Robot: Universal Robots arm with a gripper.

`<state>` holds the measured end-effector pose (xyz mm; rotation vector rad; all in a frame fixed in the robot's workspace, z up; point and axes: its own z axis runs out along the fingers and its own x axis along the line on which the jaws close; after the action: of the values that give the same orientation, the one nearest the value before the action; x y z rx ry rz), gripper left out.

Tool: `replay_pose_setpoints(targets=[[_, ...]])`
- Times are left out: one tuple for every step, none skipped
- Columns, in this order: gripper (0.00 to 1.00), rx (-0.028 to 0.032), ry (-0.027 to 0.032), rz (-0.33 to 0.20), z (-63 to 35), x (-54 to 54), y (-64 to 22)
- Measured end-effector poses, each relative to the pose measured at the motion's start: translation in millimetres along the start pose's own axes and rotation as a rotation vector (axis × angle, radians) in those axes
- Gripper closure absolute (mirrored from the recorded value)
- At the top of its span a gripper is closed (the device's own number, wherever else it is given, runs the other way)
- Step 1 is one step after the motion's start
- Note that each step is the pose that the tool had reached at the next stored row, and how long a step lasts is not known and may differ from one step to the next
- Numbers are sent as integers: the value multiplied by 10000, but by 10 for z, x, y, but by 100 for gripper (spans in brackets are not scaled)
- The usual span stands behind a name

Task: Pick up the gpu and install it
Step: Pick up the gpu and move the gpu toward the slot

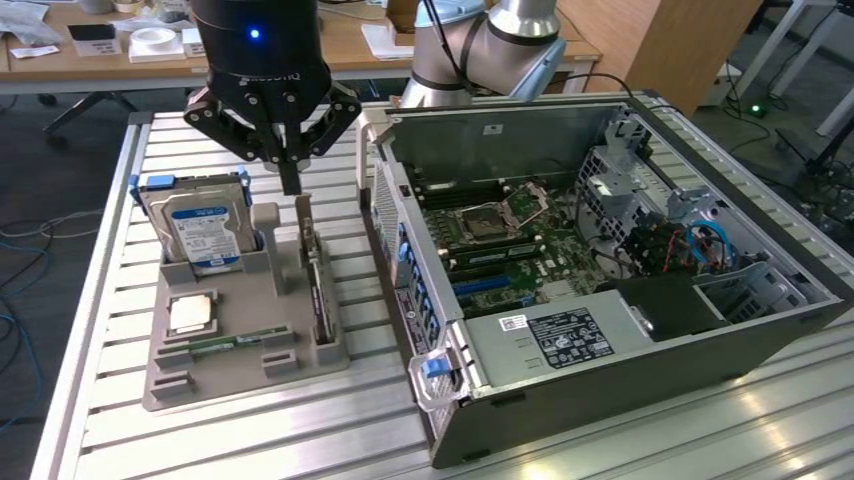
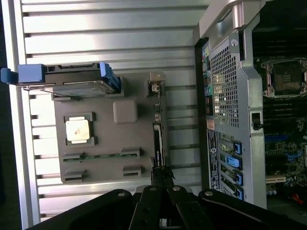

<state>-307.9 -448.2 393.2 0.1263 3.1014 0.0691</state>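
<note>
One closed end effector (image 1: 288, 186) above gpu, touching nothing; drive label (image 1: 200, 238) unreadable.

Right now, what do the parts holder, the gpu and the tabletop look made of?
Parts holder: matte grey plastic, probably moulded or printed; even dull colour, no glare.
gpu: dark circuit board standing on edge; its pale end bracket looks like bare sheet metal.
Tabletop: likely aluminium slats, brushed or satin; silvery sheen, straight grooves between the slats.
</note>
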Motion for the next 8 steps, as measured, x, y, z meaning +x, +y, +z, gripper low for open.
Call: replay_pose_setpoints(targets=[[83, 0, 0, 0, 0, 0, 0], [83, 0, 0, 0, 0, 0, 0], [77, -1, 0, 0, 0, 0, 0], [71, 0, 0, 0, 0, 0, 0], [65, 0, 0, 0, 0, 0, 0], [65, 0, 0, 0, 0, 0, 0], [58, 0, 0, 0, 0, 0, 0], [58, 0, 0, 0, 0, 0, 0]])
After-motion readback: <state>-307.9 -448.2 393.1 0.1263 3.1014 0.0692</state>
